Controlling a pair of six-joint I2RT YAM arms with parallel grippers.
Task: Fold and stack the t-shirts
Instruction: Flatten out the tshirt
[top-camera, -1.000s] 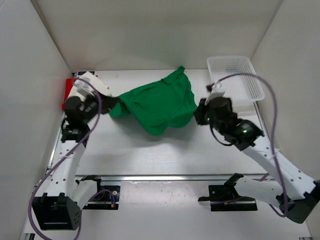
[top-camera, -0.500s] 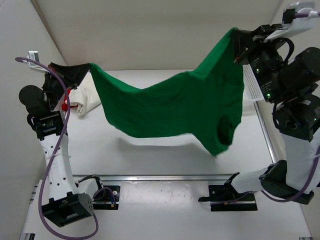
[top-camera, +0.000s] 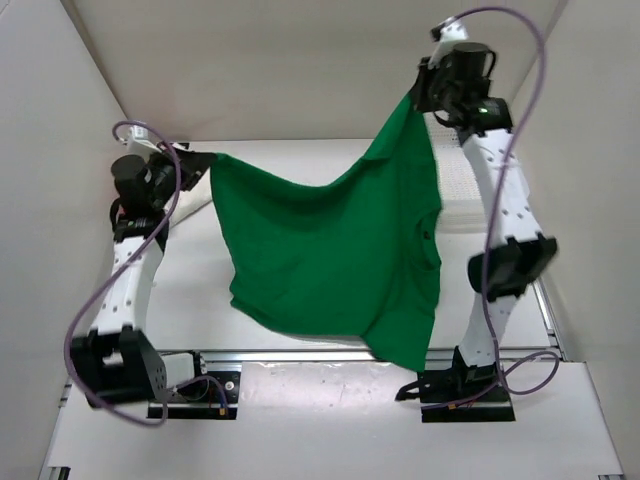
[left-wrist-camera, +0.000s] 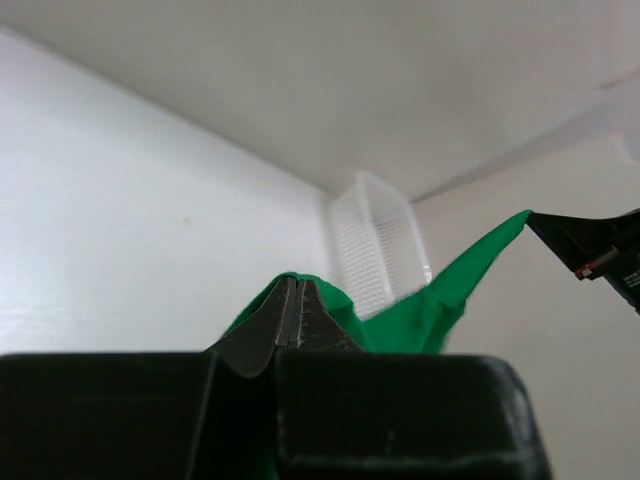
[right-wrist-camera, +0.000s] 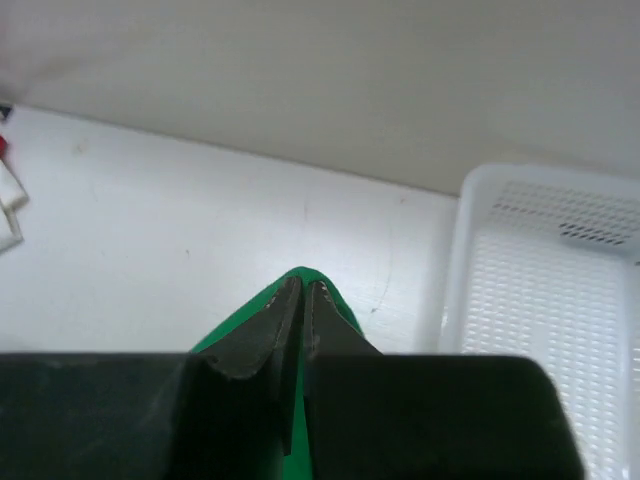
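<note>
The green t-shirt (top-camera: 330, 250) hangs spread in the air between my two grippers, above the table. My left gripper (top-camera: 205, 160) is shut on its left top corner, and my right gripper (top-camera: 415, 100), held higher, is shut on its right top corner. The cloth sags between them and its lower right end drops to the near rail. In the left wrist view the jaws (left-wrist-camera: 295, 285) pinch green cloth (left-wrist-camera: 440, 300). In the right wrist view the jaws (right-wrist-camera: 303, 285) also pinch green cloth (right-wrist-camera: 299, 440). A sliver of red cloth (right-wrist-camera: 2, 145) and white cloth (right-wrist-camera: 8, 205) shows at that view's left edge.
The white mesh basket (right-wrist-camera: 545, 290) stands at the table's back right, mostly hidden behind the shirt and the right arm in the top view. White walls close in the table (top-camera: 190, 290) on three sides. A metal rail (top-camera: 300, 355) runs along the near edge.
The green shirt was bunched in the air between the grippers. Both grippers have lifted it by its corners and spread it; in the last half second both grippers drew inward.
</note>
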